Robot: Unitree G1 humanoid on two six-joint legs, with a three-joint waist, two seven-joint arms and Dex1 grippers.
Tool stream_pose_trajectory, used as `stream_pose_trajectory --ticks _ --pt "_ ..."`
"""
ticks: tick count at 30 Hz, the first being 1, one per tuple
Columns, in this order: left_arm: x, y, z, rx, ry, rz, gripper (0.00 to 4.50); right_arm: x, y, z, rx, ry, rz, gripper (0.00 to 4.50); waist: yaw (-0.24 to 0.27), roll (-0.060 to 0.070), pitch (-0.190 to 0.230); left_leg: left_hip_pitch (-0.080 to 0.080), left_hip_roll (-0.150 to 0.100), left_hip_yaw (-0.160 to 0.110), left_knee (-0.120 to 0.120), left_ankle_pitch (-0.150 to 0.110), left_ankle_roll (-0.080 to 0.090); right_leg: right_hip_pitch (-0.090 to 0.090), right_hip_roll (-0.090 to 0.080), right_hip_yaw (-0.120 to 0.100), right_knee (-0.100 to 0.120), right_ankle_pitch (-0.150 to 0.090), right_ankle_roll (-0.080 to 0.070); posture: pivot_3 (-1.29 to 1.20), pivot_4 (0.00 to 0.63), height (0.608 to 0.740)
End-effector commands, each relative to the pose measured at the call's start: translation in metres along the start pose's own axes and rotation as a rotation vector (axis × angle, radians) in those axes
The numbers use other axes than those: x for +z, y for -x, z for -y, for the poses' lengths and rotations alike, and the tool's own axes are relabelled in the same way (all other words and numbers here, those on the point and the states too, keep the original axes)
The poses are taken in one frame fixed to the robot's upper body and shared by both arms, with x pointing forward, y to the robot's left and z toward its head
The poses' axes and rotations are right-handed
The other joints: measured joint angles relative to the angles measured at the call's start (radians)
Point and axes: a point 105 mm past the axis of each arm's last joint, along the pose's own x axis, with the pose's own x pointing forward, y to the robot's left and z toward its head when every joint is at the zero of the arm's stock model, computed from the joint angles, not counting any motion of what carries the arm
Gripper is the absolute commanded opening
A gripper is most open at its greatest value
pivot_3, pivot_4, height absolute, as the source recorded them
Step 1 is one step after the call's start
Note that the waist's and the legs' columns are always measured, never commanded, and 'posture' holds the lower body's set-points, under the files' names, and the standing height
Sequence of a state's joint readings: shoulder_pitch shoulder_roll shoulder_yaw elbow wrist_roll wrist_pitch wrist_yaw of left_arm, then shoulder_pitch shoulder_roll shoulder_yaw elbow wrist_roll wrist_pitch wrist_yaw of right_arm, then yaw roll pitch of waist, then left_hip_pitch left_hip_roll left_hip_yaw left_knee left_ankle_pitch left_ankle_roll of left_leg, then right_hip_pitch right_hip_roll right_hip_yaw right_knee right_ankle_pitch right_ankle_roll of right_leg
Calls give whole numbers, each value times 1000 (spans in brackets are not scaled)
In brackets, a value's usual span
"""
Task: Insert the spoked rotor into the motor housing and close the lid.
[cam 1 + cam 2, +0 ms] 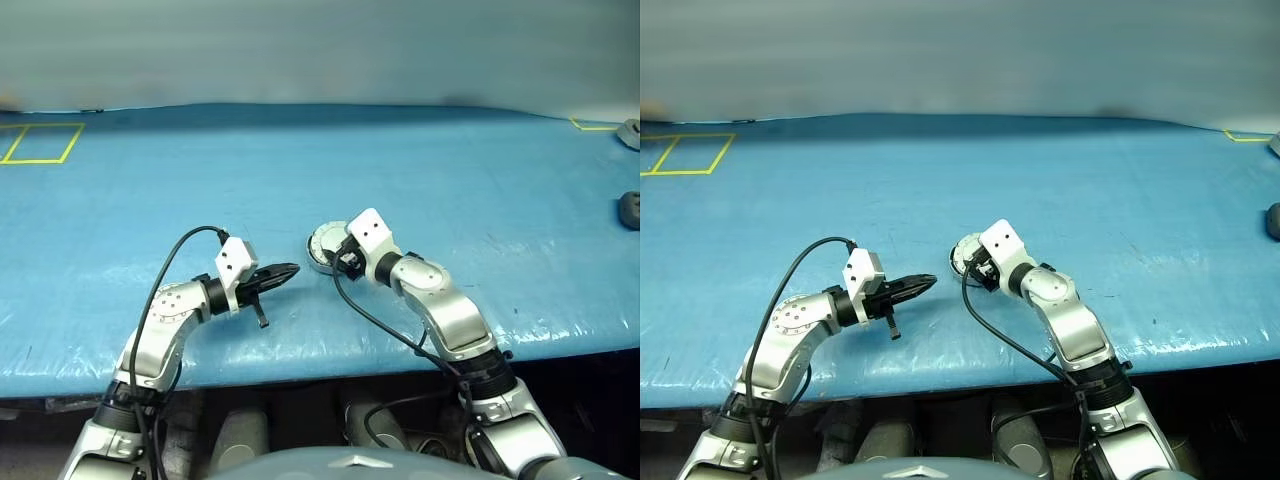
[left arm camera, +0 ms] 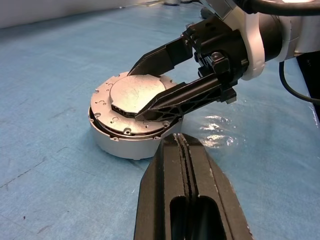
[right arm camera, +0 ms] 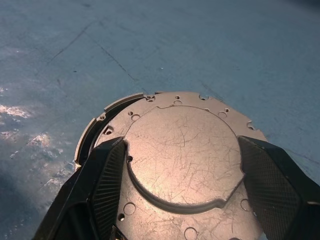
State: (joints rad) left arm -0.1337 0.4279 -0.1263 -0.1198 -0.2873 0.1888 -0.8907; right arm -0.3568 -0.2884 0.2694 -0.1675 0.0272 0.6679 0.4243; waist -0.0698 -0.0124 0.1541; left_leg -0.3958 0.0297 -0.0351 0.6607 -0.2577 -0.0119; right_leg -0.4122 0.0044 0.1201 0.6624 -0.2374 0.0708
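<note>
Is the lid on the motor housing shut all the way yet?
Nearly shut. The lid lies plain face up on the motor housing, but a dark gap shows along one edge. Whether it is fully seated: cannot tell.

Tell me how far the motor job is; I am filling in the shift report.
Nearly finished, it seems. The lid lies plain side up on the motor housing, so no rotor can be seen. In hand: the right gripper straddles the lid's raised centre, jaws wide. The left gripper hangs beside it, shut. A dark gap at the rim suggests pressing the lid flush remains.

Blue-covered table (image 1: 300,170): motor housing (image 2: 117,142) resting on it, lid (image 2: 132,102) down.
</note>
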Motion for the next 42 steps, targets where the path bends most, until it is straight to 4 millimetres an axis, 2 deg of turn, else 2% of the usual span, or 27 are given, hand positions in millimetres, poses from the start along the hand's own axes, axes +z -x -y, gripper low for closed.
stream_pose_trajectory --ticks 1,7,13,19,21,28,35,42 --pt "8 -3 -1 1 -22 34 0 19 2 -1 4 43 32 3214 0 0 0 0 0 0 0 0 0 0 0 0 0 0 0 0 150 740" --pt "8 -2 -4 8 -22 32 0 33 1 0 -6 -32 54 3214 -1 0 0 0 0 0 -1 0 0 -1 0 0 -1 0 0 0 150 740" --pt "8 -2 -4 8 -21 33 0 31 -1 -5 9 -53 31 3214 1 0 0 -1 0 0 -1 0 0 -1 0 0 -1 0 0 0 150 740" --pt "7 -2 -3 7 -20 29 0 5 -4 -9 -5 -7 -55 3214 1 0 0 -2 0 0 -1 0 0 -1 0 0 -2 0 0 0 150 740" --pt "7 -2 -3 6 -21 26 0 -3 -4 -5 -25 3 -80 3214 1 0 0 -2 0 0 -1 0 0 -1 0 0 -2 0 0 0 150 740" --pt "7 -1 -3 9 -22 24 0 -23 -6 1 -56 -72 -124 3214 2 0 0 1 0 0 0 0 0 1 -1 0 -2 -1 0 0 150 740" --pt "7 -1 -3 16 -18 25 0 -49 -13 -13 -62 -164 -201 3214 1 -1 -4 3 0 0 0 0 0 3 0 0 -1 -1 2 0 150 740" --pt "7 2 -6 31 -19 19 0 -61 -14 -10 -110 -175 -256 3214 -1 -3 -9 4 0 0 0 0 0 4 0 0 -1 -3 4 0 150 740"
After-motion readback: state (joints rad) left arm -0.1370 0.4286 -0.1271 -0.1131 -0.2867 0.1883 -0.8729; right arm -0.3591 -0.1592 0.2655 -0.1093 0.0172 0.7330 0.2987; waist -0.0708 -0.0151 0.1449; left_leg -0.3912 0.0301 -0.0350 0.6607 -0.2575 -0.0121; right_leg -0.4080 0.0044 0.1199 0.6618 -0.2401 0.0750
